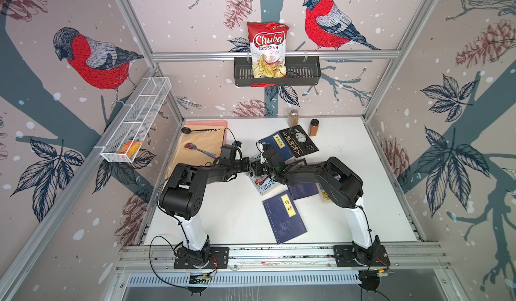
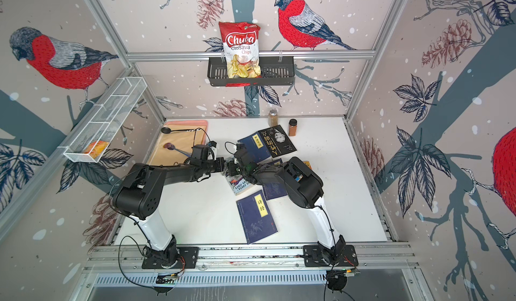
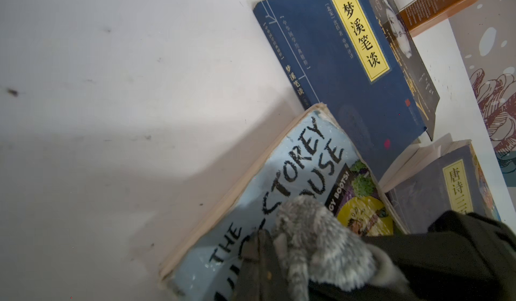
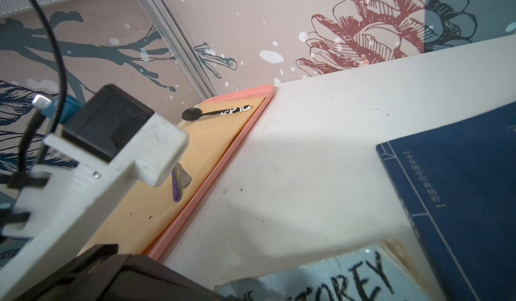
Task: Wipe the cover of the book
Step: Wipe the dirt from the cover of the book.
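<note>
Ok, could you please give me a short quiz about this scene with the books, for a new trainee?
1. Which gripper holds the grey cloth?
2. True or false: the cloth lies on the bare table.
3. How many spice jars stand near the back wall? A one, B two, C three.

Key: 1 the right gripper; 2 false, it is over the light-blue book; 3 B.

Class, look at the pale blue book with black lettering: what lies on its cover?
A fluffy grey cloth lies on the book cover, pinched in the right claw. It hides the middle of the title, so those letters cannot be read.
</note>
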Action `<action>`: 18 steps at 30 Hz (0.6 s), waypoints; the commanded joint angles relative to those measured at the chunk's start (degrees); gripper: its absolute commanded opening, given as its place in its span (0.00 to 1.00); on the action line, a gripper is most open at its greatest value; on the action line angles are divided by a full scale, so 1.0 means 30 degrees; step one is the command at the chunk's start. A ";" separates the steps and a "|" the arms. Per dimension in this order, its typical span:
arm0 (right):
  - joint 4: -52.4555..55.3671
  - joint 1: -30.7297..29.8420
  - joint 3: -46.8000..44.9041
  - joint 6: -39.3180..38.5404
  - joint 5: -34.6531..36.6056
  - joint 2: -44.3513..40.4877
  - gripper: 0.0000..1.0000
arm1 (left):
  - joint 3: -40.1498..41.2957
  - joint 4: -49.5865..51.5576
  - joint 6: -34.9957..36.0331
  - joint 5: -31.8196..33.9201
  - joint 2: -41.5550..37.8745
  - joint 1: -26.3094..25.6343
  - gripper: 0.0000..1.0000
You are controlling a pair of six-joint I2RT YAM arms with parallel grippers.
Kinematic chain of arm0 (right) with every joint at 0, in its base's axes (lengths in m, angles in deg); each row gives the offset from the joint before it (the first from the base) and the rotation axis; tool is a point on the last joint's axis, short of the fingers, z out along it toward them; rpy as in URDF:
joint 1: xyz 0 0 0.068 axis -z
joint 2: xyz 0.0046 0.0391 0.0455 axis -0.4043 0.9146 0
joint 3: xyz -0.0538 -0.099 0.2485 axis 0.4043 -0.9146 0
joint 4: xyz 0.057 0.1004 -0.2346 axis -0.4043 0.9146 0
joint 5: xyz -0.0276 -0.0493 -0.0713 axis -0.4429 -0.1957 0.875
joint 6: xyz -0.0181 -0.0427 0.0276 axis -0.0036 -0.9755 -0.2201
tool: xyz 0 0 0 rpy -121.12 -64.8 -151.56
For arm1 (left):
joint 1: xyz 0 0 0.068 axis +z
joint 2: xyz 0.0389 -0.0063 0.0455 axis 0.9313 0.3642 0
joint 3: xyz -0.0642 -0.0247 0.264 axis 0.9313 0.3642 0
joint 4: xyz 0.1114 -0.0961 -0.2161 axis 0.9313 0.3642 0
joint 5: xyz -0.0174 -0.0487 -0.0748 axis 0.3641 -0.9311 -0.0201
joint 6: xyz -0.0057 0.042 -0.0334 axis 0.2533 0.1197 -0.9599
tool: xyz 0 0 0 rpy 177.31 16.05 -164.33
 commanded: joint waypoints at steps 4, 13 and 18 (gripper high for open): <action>0.5792 -0.0508 -0.5402 0.0146 0.0669 -0.3234 0.10 | 0.0288 0.5067 0.0245 0.2040 0.0582 0.0137 0.00; 0.4622 -0.0842 -0.7106 0.0519 0.0061 -0.4120 0.11 | 0.0246 0.4900 0.0295 0.1909 0.0794 0.0218 0.00; 0.4743 -0.0600 -0.2342 -0.0103 -0.0525 -0.0448 0.10 | 0.0134 0.4885 0.0312 0.1748 0.0876 0.0206 0.00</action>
